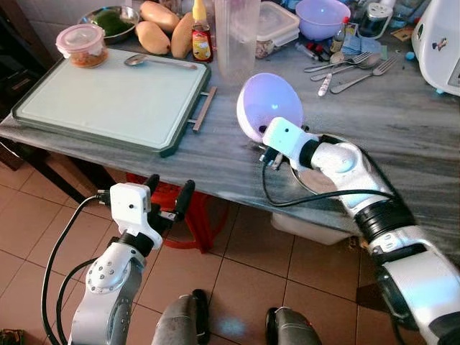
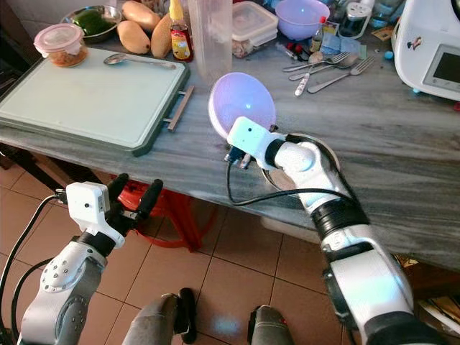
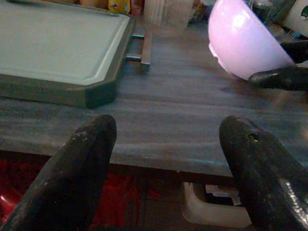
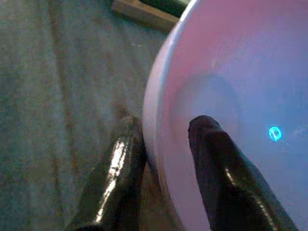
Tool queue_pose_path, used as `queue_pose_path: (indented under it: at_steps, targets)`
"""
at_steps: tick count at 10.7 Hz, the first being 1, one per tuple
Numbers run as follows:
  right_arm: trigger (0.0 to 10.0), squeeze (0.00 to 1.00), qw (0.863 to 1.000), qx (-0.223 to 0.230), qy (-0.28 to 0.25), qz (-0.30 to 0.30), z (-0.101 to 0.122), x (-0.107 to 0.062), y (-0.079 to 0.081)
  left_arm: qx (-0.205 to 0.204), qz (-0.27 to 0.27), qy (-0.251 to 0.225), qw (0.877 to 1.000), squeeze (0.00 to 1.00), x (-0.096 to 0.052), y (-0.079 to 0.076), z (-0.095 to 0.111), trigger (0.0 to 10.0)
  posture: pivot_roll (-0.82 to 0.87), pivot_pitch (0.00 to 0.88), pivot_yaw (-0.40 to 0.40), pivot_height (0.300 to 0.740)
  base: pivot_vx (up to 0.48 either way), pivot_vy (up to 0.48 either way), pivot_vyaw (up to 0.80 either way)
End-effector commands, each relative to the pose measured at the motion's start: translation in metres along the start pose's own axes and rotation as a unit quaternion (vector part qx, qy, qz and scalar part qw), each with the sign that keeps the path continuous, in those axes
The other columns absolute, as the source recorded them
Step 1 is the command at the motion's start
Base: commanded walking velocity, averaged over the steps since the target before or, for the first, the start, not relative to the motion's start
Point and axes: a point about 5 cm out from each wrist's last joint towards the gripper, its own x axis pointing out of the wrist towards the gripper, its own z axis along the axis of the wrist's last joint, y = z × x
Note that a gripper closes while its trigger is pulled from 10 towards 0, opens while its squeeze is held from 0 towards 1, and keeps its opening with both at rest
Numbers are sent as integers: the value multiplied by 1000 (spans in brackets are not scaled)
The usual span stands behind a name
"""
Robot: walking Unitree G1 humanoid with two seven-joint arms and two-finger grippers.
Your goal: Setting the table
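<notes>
- Head views: the right gripper [image 4: 161, 159] is clamped on the rim of a lilac bowl [image 1: 269, 106], which is tipped on edge over the grey table [image 1: 402, 122] with its hollow facing the camera. Ahead of this gripper and to its left lies a green tray [image 1: 108, 104], with a spoon [image 1: 154, 61] at its far edge. Forks and spoons [image 1: 348, 68] lie farther off, to its right. The left gripper [image 1: 167, 195] is in front of the table edge, fingers apart, holding nothing.
- Left wrist view: both black fingers [image 3: 79, 168] stand well apart before the table edge; the tray's handle [image 3: 143, 47] lies ahead and the bowl beyond, off to the other side.
- Right wrist view: one finger [image 4: 113, 178] is outside the bowl's wall and the other inside, pinching the rim.
</notes>
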Motion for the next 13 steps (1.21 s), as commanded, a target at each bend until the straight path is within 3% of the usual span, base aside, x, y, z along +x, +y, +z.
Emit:
queue_pose_path:
  at_steps: [1, 6, 9, 13]
  targets:
    - [10000, 1000, 999, -22, -3, 27, 10, 0, -3, 0, -2, 8, 1000, 0, -1, 0, -2, 10000, 10, 191, 58, 740, 0, 0, 0]
    - [10000, 1000, 995, -53, 48, 74, 7, -19, -17, 0, -8, 11, 1000, 0, 7, -2, -5, 10000, -9, 157, 53, 740, 0, 0, 0]
    - [10000, 1000, 995, -60, 58, 59, 12, -28, -32, 0, -9, 5, 1000, 0, 15, -2, -5, 10000, -18, 133, 52, 740, 0, 0, 0]
    - [10000, 1000, 997, -54, 43, 38, 23, -34, -39, -1, -11, -1, 1000, 0, 19, -4, -5, 10000, -25, 121, 52, 740, 0, 0, 0]
